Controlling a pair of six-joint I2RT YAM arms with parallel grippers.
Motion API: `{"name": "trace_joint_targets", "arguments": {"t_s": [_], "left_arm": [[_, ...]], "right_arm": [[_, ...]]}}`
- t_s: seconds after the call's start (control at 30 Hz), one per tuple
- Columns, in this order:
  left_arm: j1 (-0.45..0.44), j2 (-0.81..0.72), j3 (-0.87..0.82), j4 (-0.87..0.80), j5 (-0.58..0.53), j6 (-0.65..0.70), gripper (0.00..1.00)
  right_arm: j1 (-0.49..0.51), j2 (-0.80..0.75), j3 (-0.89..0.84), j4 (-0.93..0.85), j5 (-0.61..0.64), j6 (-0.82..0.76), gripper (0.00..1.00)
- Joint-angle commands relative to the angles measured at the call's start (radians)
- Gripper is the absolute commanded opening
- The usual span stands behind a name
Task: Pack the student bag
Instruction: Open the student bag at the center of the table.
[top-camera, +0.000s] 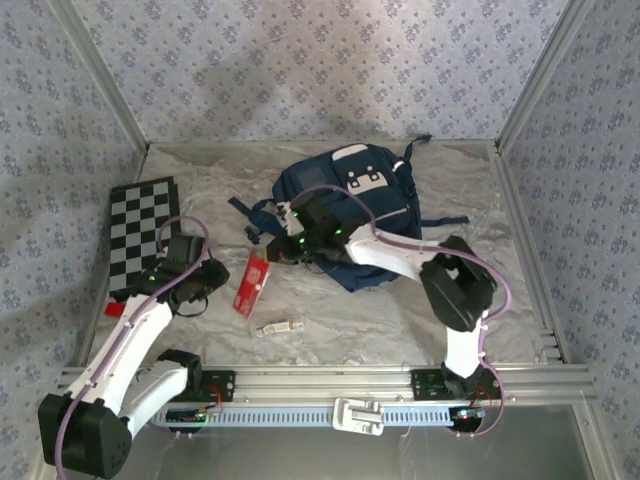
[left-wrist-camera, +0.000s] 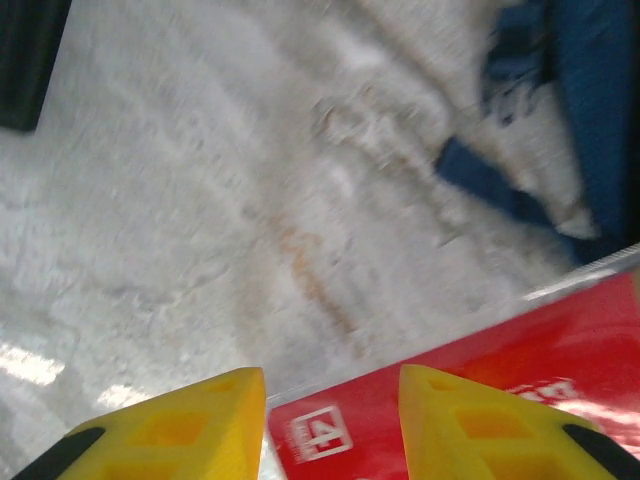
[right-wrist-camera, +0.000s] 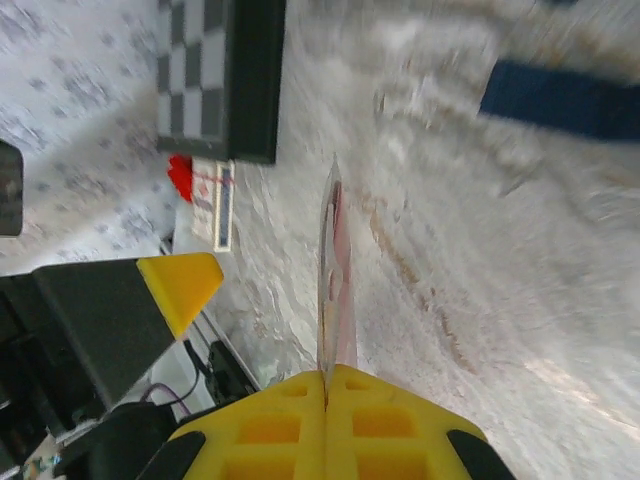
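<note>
Right hand (right-wrist-camera: 325, 378), pinching the red packet (top-camera: 252, 283), has the student bag (top-camera: 360, 190) just beside at two o'clock; left hand (left-wrist-camera: 330, 372) parted.

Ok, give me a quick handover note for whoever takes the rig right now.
Grippers: left gripper open, beside the red pack; right gripper shut on that pack's thin edge.
Things: bag lies at the back; chessboard far left; white item near front.
Done: nothing seen inside the bag.
Left: pack goes in, probably the others too.
</note>
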Motion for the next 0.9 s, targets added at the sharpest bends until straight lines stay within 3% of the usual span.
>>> {"name": "trace_joint_targets", "arguments": {"t_s": [0.0,0.2,0.47,0.63,0.87], "left_arm": [[-0.021,0.026,0.09,0.008,-0.026,0.099,0.42],[-0.206,0.151,0.229,0.153,-0.094,0.306,0.51],[-0.466,0.429,0.359,0.391,-0.071,0.689,0.6],[-0.498,0.609,0.453,0.475,0.064,0.823,0.68],[-0.572,0.841,0.628,0.446,0.127,0.963,0.76]], "right_arm": [[-0.067,-0.13,-0.072,-0.034,0.071,-0.037,0.0],[-0.202,-0.369,-0.239,-0.105,0.1,-0.065,0.0],[-0.453,-0.748,-0.428,-0.312,0.094,-0.075,0.0],[-0.637,-0.957,-0.503,-0.481,0.057,-0.09,0.0],[-0.906,-1.107,-0.547,-0.666,-0.084,-0.145,0.0]]}}
